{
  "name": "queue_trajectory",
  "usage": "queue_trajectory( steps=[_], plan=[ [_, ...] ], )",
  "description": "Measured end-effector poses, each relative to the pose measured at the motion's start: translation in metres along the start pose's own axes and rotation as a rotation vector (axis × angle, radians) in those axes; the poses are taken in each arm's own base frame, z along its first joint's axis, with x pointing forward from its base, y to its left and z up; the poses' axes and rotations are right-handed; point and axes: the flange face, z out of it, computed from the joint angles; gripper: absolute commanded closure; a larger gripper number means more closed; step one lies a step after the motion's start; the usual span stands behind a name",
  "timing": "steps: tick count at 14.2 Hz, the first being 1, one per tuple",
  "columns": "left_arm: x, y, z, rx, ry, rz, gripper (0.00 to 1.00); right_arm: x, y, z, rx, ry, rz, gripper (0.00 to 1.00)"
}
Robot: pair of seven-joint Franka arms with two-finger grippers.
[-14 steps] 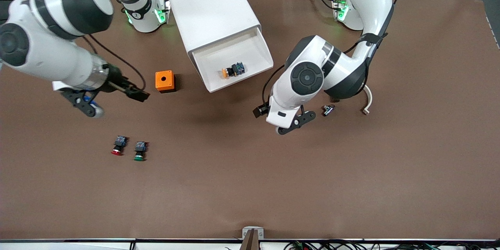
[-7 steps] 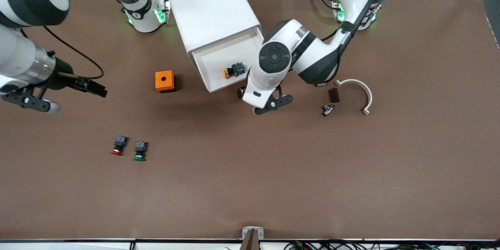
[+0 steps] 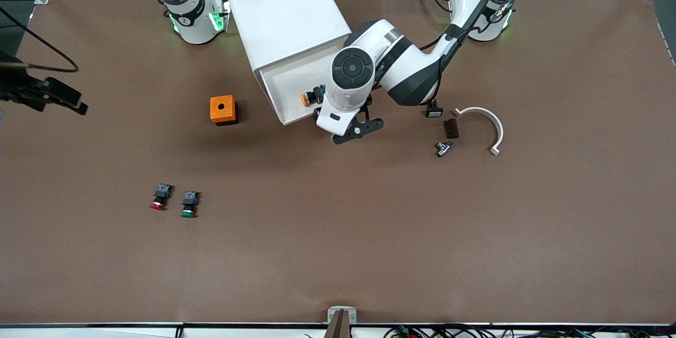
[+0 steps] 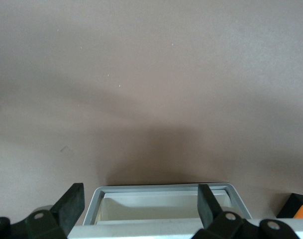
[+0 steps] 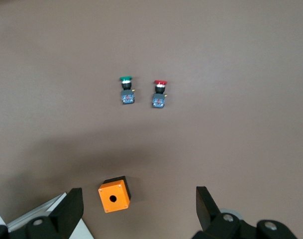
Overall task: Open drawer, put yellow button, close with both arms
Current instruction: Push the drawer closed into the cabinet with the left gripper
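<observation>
Brown table mat (image 3: pixel 338 253). Left gripper (image 4: pixel 141 206), jaws wide and empty, hangs over the front of the open drawer (image 3: pixel 288 84); one yellow button (image 3: pixel 308 97) lies inside, just under it. Right gripper (image 5: pixel 141 209), also spread empty, is high over the table's right-arm end. One red button (image 3: pixel 159 197), one green button (image 3: pixel 188 205), one orange box (image 3: pixel 223 110).

White drawer (image 3: pixel 288 82), yellow button (image 3: pixel 308 97), orange box (image 3: pixel 223 110), red-capped switch (image 3: pixel 159 196) and green-capped switch (image 3: pixel 188 204), brown table (image 3: pixel 338 232)

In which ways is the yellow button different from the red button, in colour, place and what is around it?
Colour: the yellow button has a yellow-orange cap; the red button has a red cap.
Place: the yellow button lies inside the open drawer of the white cabinet; the red button lies on the bare table, nearer to the front camera.
Neighbours: the yellow button is partly under the left arm; the red button lies beside the green button.
Both have dark bodies and lie on their sides.
</observation>
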Motion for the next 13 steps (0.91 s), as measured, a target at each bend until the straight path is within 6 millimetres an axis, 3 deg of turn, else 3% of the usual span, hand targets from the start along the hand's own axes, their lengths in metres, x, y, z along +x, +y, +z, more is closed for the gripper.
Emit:
queue_trajectory(
  steps=[2, 5, 13],
  plan=[
    [-0.01, 0.004, 0.004, 0.006, -0.001, 0.0, 0.0, -0.007, 0.019, -0.015, -0.001, 0.024, -0.009, 0.0],
    [-0.024, 0.009, 0.009, 0.014, -0.001, -0.012, 0.0, -0.008, 0.033, -0.017, -0.016, 0.026, -0.038, 0.0],
    [-0.055, 0.018, 0.022, 0.019, -0.058, -0.046, 0.0, 0.005, 0.031, 0.004, -0.07, 0.011, -0.064, 0.0]
  ],
)
